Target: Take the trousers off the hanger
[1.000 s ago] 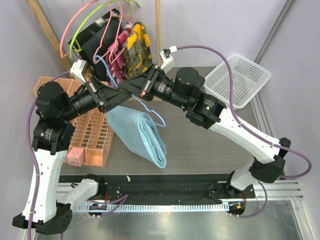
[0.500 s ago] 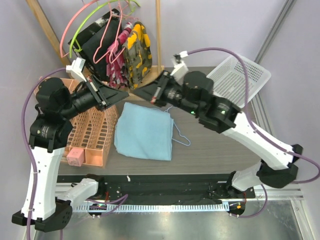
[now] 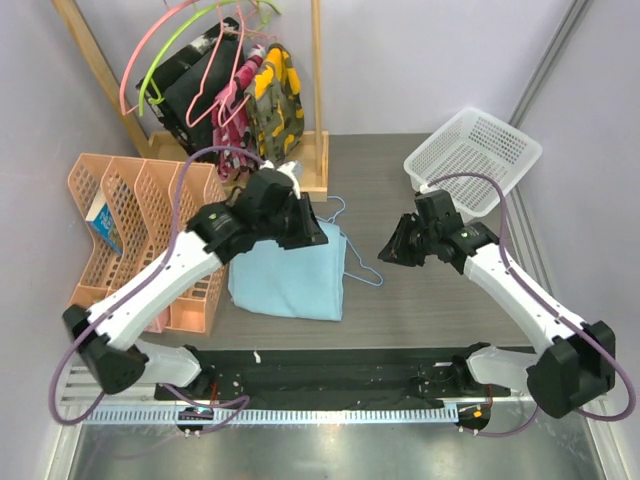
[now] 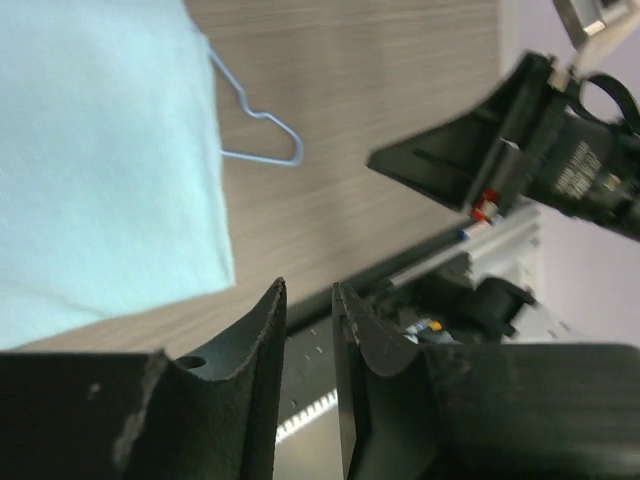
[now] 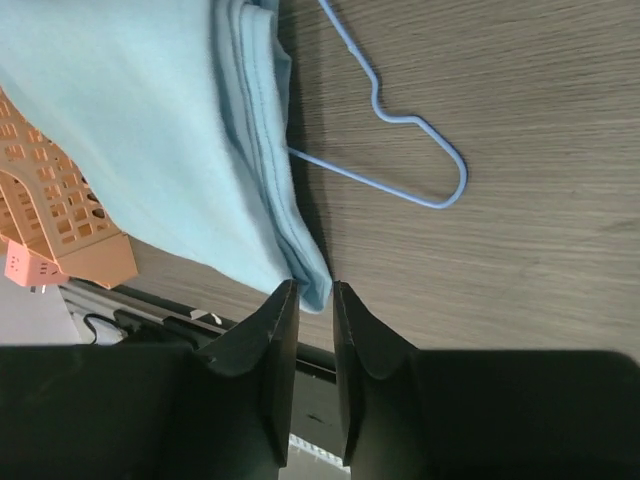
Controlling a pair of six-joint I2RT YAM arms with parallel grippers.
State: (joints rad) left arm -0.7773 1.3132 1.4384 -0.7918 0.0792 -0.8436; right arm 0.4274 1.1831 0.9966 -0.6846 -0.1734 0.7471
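sky-blue trousers [image 3: 288,275], folded flat, lie on the grey wood-grain desk [image 3: 420,310]. they are soft, plain cloth, with stitched hems stacked in layers along the right edge. the hanger [image 5: 464,178], a thin pale-blue wire, pushes a rounded, kinked loop out from under that right edge. another short run of wire shows at the trousers' far edge. the rest of its frame is covered, so whether it runs through the fold or only beneath the cloth cannot be told.

the left arm [image 3: 160,288] reaches over the trousers' far left corner and hides it from the overhead camera. the left jaws, black and smooth, stand a narrow slit apart with nothing between them. the right arm [image 3: 515,290] ends to the right of the trousers, beyond the wire loop and clear of the cloth. the right jaws are likewise slightly parted and empty.

orange lattice plastic racks [image 3: 120,195] stand to the left of the trousers. a white mesh basket [image 3: 475,155] sits far to their right, beyond the right arm. behind the trousers a wooden stand [image 3: 318,80] carries a yellow camouflage garment [image 3: 275,100] and a black garment [image 3: 195,85], crowded together and hard to separate.
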